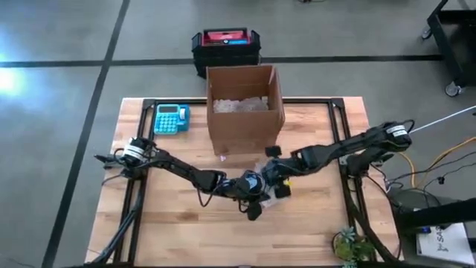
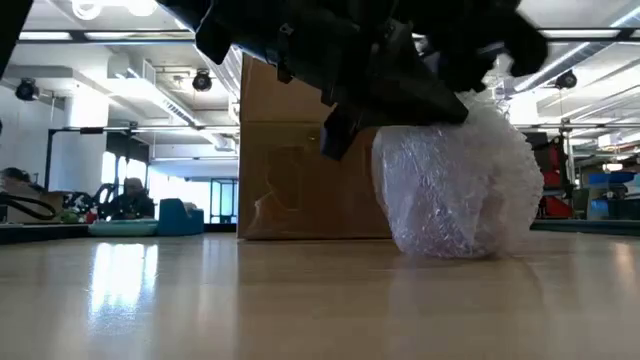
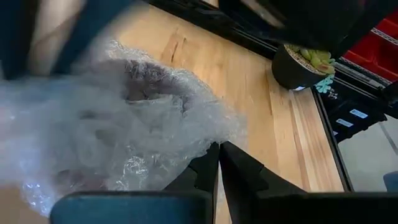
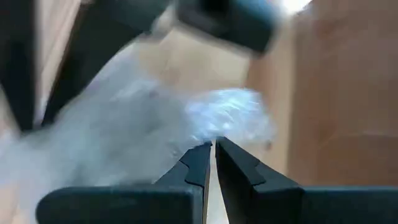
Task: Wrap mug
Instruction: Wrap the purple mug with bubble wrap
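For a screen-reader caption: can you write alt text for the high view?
Seen from above, the left gripper and right gripper meet over a bubble-wrapped bundle mid-table on a wooden table. Behind it stands an open cardboard box, with a blue calculator to its left and a small potted plant at the front right corner.

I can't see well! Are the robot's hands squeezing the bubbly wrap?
Left gripper: shut on the bubble wrap.
Right gripper: shut on the same wrap.

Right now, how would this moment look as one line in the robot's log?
step: wrapping | bubble-wrap bundle: on table before cardboard box | left gripper: jaws shut on wrap | right gripper: jaws shut at wrap
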Robot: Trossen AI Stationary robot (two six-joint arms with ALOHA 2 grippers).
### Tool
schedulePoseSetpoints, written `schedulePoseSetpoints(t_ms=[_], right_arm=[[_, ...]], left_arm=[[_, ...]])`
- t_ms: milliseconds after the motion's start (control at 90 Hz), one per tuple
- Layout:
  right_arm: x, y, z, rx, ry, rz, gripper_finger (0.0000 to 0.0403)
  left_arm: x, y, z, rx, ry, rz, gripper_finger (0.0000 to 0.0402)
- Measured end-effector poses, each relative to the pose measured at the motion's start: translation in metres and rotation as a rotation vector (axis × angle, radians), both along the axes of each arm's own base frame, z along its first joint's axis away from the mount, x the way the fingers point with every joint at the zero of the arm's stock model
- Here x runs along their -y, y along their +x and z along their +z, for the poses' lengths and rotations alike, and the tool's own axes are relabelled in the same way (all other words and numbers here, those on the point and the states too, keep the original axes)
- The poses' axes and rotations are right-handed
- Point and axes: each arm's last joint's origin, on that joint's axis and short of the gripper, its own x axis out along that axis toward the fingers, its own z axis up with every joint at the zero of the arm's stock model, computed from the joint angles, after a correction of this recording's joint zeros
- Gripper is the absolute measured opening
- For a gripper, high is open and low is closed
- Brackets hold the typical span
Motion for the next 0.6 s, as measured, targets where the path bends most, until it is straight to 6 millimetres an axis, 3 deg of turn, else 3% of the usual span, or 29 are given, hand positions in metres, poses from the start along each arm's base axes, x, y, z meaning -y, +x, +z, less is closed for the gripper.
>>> schedulePoseSetpoints(t_ms=[133, 333, 478, 600], right_arm=[[-0.010, -0.004, -0.012, 0.019, -0.019, -0.003, 0.0014], [-0.010, -0.009, -0.029, 0.018, 0.013, -0.067, 0.0014], [-0.014, -0.011, -0.026, 0.034, -0.009, -0.064, 0.0014], [-0.015, -0.012, -0.011, 0.065, -0.040, -0.071, 0.0014]], left_arm=[[0.000, 0.000, 0.000, 0.001, -0.002, -0.003, 0.0001], [0.000, 0.000, 0.001, 0.003, -0.004, -0.003, 0.0003], [0.000, 0.000, 0.004, 0.008, -0.008, -0.001, 0.0001], [0.000, 0.000, 0.005, 0.014, -0.012, 0.001, 0.0003]])
